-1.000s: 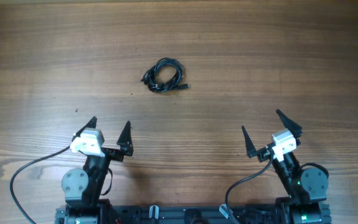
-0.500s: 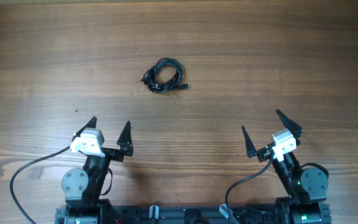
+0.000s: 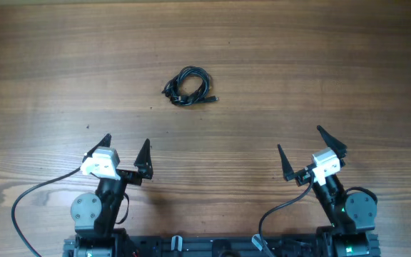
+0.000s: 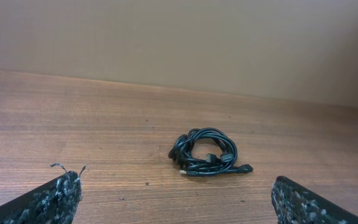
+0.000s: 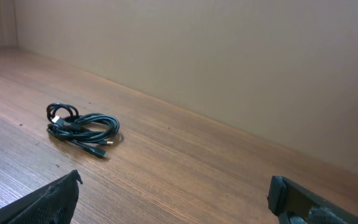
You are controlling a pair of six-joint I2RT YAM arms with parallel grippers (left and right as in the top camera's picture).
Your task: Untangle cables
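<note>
The small bundle of thin black cords [image 3: 188, 86], coiled in a few overlapping loops with little plug ends, lies flat on the brown wood-grain table [image 3: 334, 57]. Its long axis runs roughly side to side across the board. One short plug end [image 3: 215, 98] pokes out of the bundle's right side, toward the robot.

Both arms sit on the robot's side of the bundle, well apart from it and touching none of it. The left gripper [image 3: 127, 140], black-fingered with a white wrist block, is the nearer of the two. The bundle lies ahead of it and a little to its right, as the left wrist view also shows. The right gripper [image 3: 300, 139], of the same make, is farther off, with the bundle ahead and well to its left. Each stands with its fingers spread wide and nothing between them.

Between the bundle and either gripper there is only bare wood, so nothing seems to bar a straight reach. The thicker black wires [image 3: 27, 200] feeding the arms curl behind the grippers, on the far side from the bundle. Beyond the bundle, a plain beige wall [image 4: 179, 43] shows in the wrist views. By these distances the left arm looks better placed to reach first, probably across the loops' short side.
</note>
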